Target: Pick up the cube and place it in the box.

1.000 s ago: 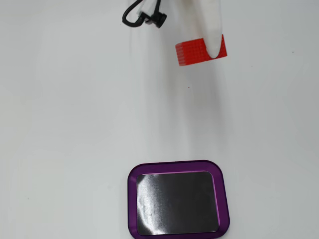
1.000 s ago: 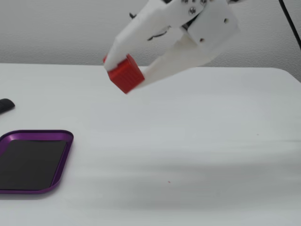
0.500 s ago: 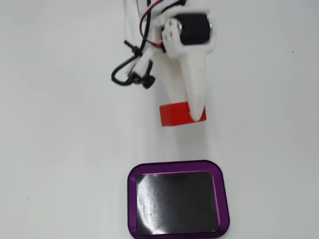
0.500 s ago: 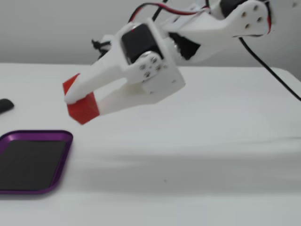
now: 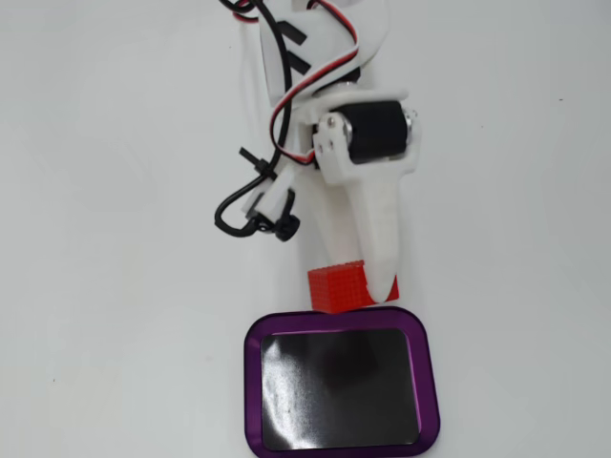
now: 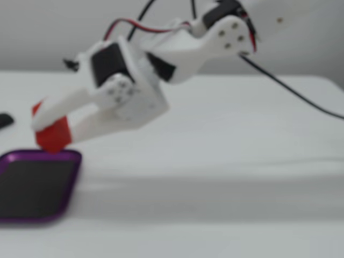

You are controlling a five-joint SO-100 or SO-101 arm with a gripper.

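The red cube [image 5: 338, 285] is held between the white fingers of my gripper [image 5: 358, 286]. In the side-on fixed view the cube [image 6: 52, 134] hangs in the air just above the far-right rim of the box [image 6: 70, 157], still held by the gripper [image 6: 49, 124]. The box [image 5: 254, 382] is a shallow purple-rimmed tray with a dark glossy inside, directly below the gripper in the top-down fixed view. The cube sits at the box's far edge, not inside it. One finger [image 5: 380, 239] lies over the cube's right part.
The white arm with its black servo [image 5: 374, 131] and red and black cables [image 5: 250, 191] reaches in from the top of the top-down fixed view. A small dark object [image 6: 4, 120] lies at the left edge of the side-on view. White table all around.
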